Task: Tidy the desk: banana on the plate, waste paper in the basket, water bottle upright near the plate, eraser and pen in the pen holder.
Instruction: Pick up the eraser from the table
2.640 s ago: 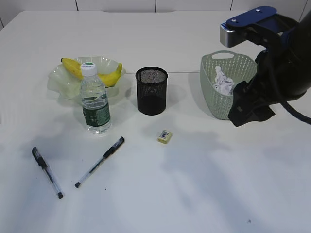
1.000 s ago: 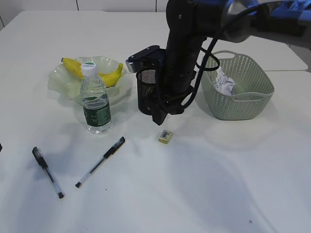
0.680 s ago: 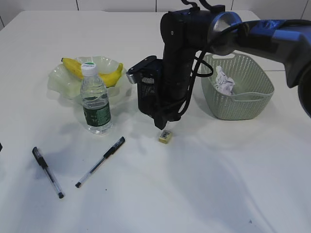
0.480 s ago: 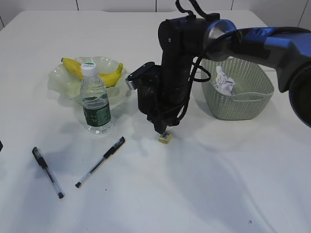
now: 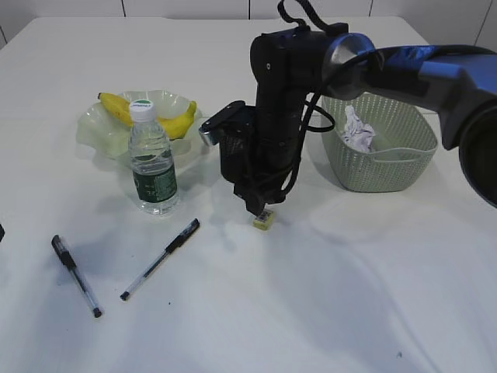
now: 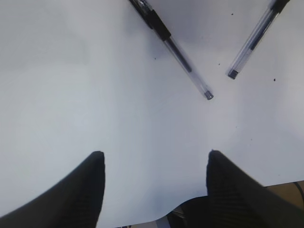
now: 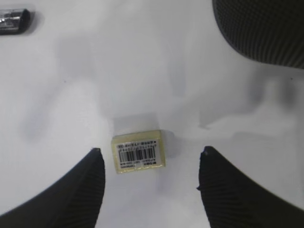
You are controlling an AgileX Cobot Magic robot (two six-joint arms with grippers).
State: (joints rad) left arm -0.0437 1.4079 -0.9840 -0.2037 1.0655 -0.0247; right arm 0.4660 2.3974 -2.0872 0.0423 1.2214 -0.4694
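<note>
Crosswise, the eraser (image 7: 138,152) lies flat between the open right pincer (image 7: 149,156).

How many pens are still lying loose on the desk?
2: one pen near the front left edge, the other pen right of it, in front of the water bottle. None visibly hidden.

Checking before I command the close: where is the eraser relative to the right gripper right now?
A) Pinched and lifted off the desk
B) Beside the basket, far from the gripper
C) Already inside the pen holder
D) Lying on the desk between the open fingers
D: the right wrist view shows the eraser flat on the desk, between the right gripper's spread fingers, neither touching it.
</note>
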